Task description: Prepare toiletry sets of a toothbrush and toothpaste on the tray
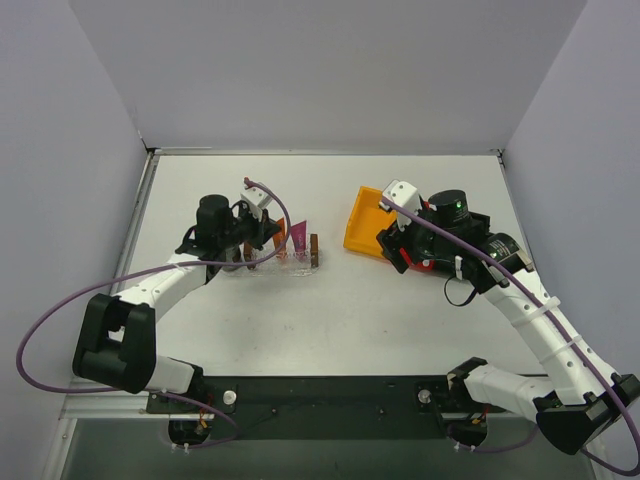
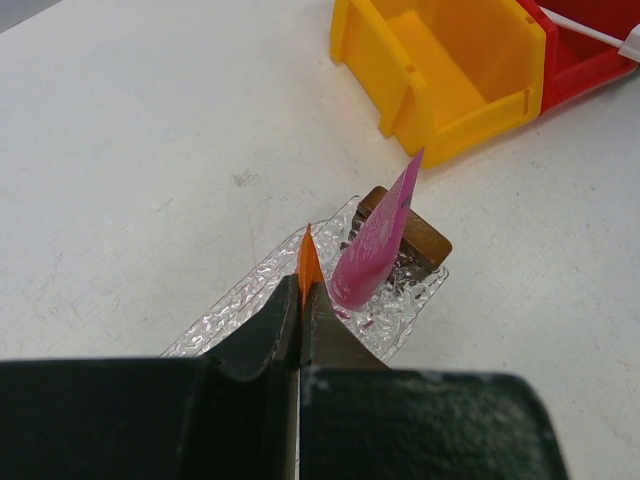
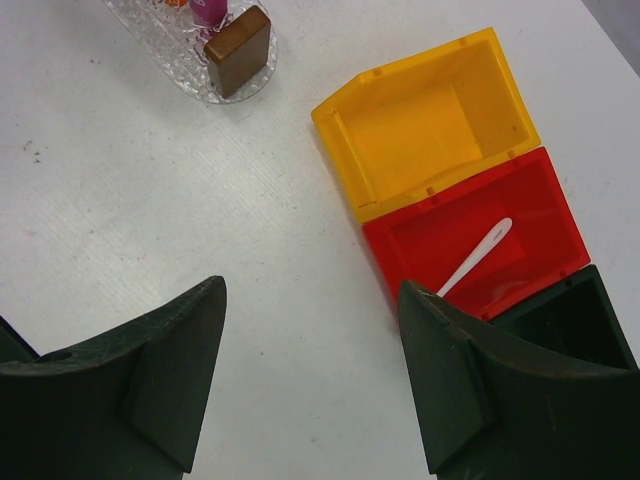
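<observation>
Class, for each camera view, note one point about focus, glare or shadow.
Top view: even light, faint shadows on the table. Left wrist view: near jaws dark and soft, the clear tray sparkles. Right wrist view: jaws blurred, toothbrush crisp.

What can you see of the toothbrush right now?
The toothbrush is slim, all white and looks like plastic. It lies flat and diagonal inside the red bin, alone there, with its wider rounded end pointing away from the open right hand, which hovers above without touching it. Bristles cannot be made out.
</observation>
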Robot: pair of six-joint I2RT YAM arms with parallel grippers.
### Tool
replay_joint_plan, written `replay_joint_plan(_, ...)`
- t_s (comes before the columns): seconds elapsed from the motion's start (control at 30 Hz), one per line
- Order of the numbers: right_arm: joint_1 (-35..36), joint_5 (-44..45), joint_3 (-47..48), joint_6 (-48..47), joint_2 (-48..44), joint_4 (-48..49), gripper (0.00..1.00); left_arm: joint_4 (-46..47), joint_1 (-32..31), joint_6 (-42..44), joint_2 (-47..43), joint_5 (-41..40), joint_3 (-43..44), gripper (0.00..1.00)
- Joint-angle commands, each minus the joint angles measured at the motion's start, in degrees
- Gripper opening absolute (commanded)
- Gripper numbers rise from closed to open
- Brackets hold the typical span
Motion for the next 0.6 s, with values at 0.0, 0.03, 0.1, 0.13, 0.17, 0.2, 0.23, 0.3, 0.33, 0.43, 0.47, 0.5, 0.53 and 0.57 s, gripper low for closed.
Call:
replay_joint_plan(0.0,-0.36,-1.04,-0.60,0.35,0.25,1.83,0.64,5.01,-0.03,0.65,0.44,0.98,0.45,0.00)
replay_joint_plan(0.03,-0.36,-1.03,-0.60,0.35,0.25,1.83,0.64,5.09,-0.12,0.65,0.35,1.15,0.36,0.00)
replay_joint_plan(0.1,-0.36,-1.21,-0.51,0.35,0.25,1.83,0.64,5.36,0.05,0.65,0.44,1.15,0.28,0.00)
replay_joint_plan(0.13,-0.36,-1.12,-0.60,0.35,0.25,1.92,0.64,5.44,0.14,0.65,0.44,1.07,0.28,0.00)
replay_joint_plan(0.17,-0.36,-1.12,-0.60,0.35,0.25,1.83,0.64,5.44,0.23,0.57,0.53,1.15,0.19,0.00)
replay_joint_plan(0.2,-0.27,-1.12,-0.60,0.35,0.34,1.83,0.64,5.36,0.23,0.56,0.61,1.15,0.19,0.00)
replay_joint_plan(0.23,-0.36,-1.12,-0.60,0.35,0.25,1.83,0.64,5.44,0.23,0.56,0.79,1.33,0.19,0.00)
replay_joint_plan(0.3,-0.36,-1.12,-0.68,0.35,0.25,1.92,0.64,5.44,0.32,0.56,0.88,1.42,0.10,0.00)
replay_joint_plan(0.33,-0.36,-1.21,-0.77,0.35,0.25,1.92,0.64,5.36,0.40,0.56,0.96,1.59,0.01,0.00)
replay_joint_plan(0.43,-0.45,-1.12,-0.77,0.35,0.16,1.92,0.64,5.09,0.40,0.74,1.14,1.77,-0.08,0.00)
replay_joint_plan(0.47,-0.45,-1.04,-0.77,0.35,0.16,1.92,0.64,5.01,0.41,0.74,1.14,1.94,0.01,0.00)
replay_joint_plan(0.5,-0.53,-1.12,-0.77,0.26,0.16,1.83,0.64,4.92,0.41,0.65,1.32,1.94,0.01,0.00)
replay_joint_plan(0.53,-0.45,-1.12,-0.68,0.35,0.16,1.92,0.64,4.83,0.41,0.74,1.23,2.03,-0.08,0.00)
replay_joint_plan(0.57,-0.45,-1.21,-0.60,0.35,0.25,1.92,0.64,4.74,0.41,0.65,1.32,2.12,0.10,0.00)
